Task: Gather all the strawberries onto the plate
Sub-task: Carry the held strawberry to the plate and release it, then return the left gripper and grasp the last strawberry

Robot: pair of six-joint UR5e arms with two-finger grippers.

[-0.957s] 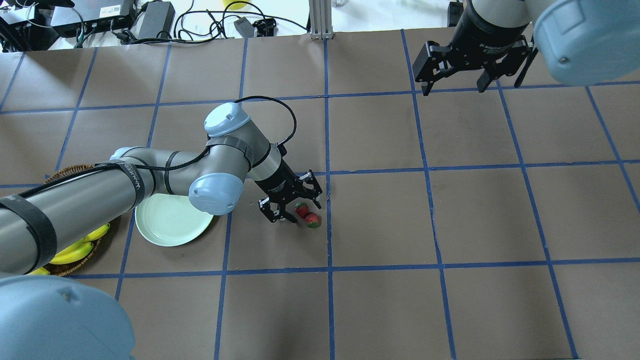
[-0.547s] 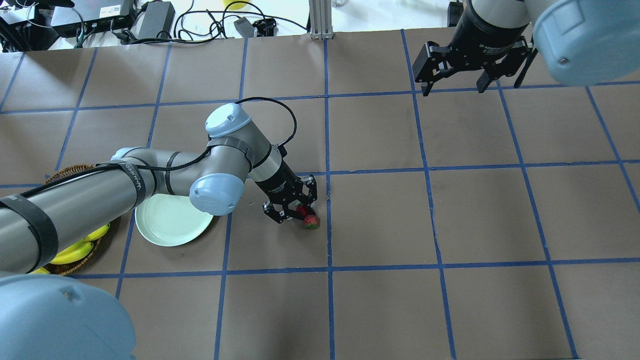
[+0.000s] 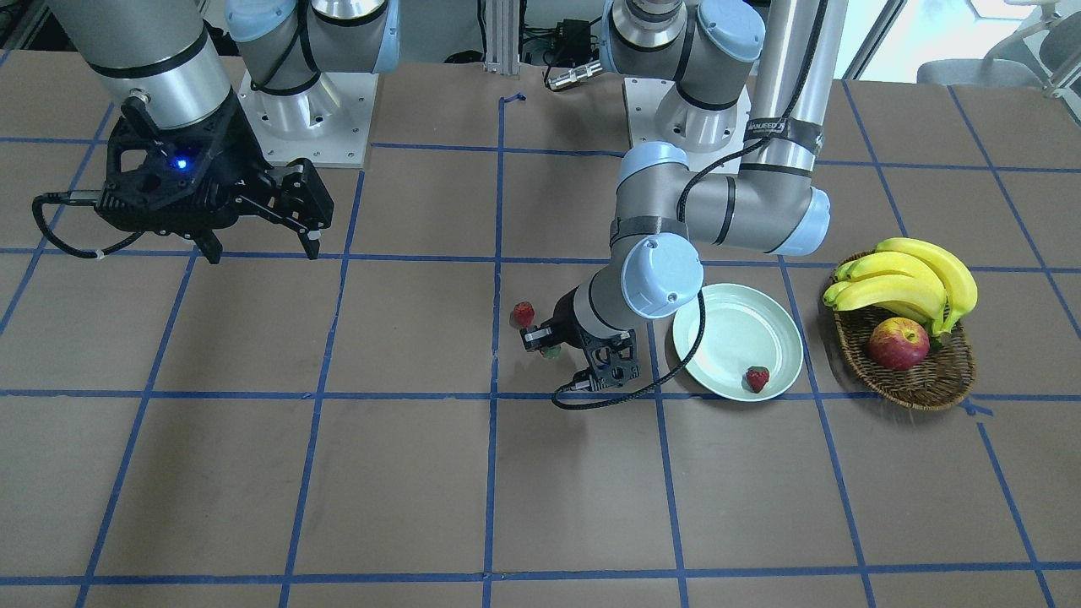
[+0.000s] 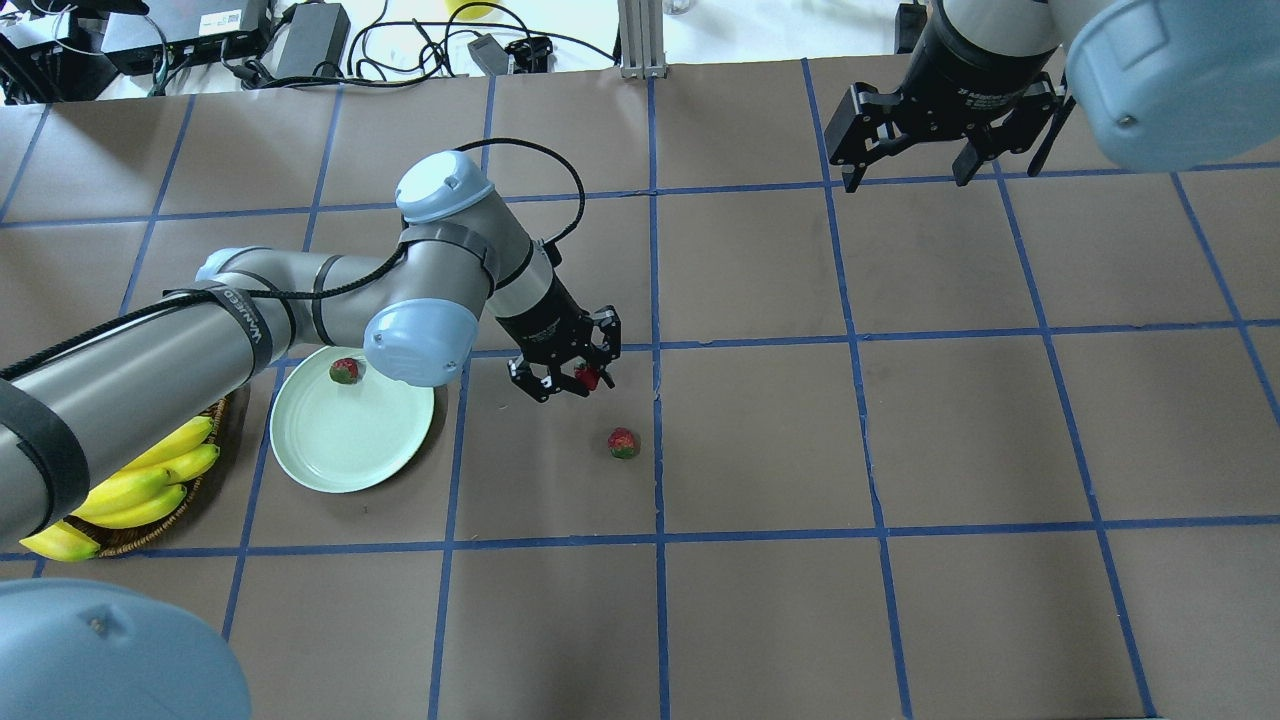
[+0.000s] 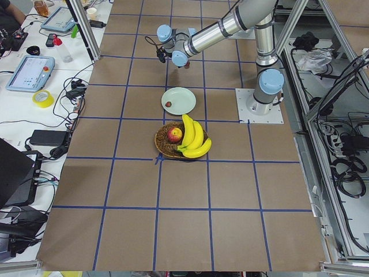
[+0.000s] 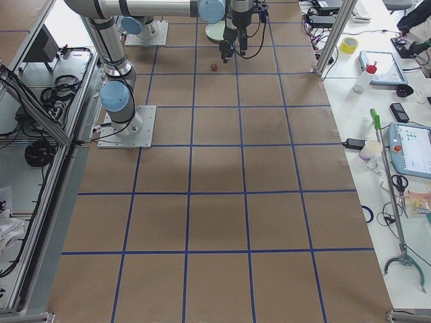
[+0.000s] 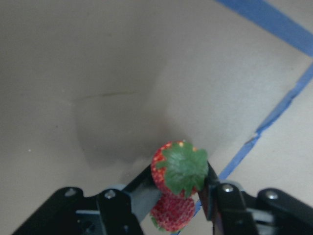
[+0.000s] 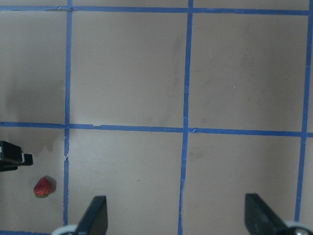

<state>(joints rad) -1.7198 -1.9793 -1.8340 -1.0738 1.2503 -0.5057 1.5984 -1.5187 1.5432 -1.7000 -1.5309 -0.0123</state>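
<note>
My left gripper (image 4: 572, 376) is shut on a red strawberry (image 4: 590, 377) with a green cap and holds it a little above the table, to the right of the plate. The left wrist view shows that strawberry (image 7: 178, 169) pinched between the fingers. A second strawberry (image 4: 623, 442) lies on the brown table close by; it also shows in the front view (image 3: 524, 314). A third strawberry (image 4: 344, 371) lies on the pale mint-green plate (image 4: 350, 440) near its rim. My right gripper (image 4: 908, 178) is open and empty, high above the table's far right.
A wicker basket (image 3: 925, 384) with bananas (image 3: 912, 279) and an apple (image 3: 898, 344) stands beside the plate, on the side away from the gripper. Blue tape lines grid the brown table. Cables and power bricks (image 4: 310, 40) lie beyond the far edge.
My left gripper has shut on one of the two strawberries, lifted it and drawn back from the other. The arm has shifted, uncovering the strawberry on the plate. The right arm is still.
</note>
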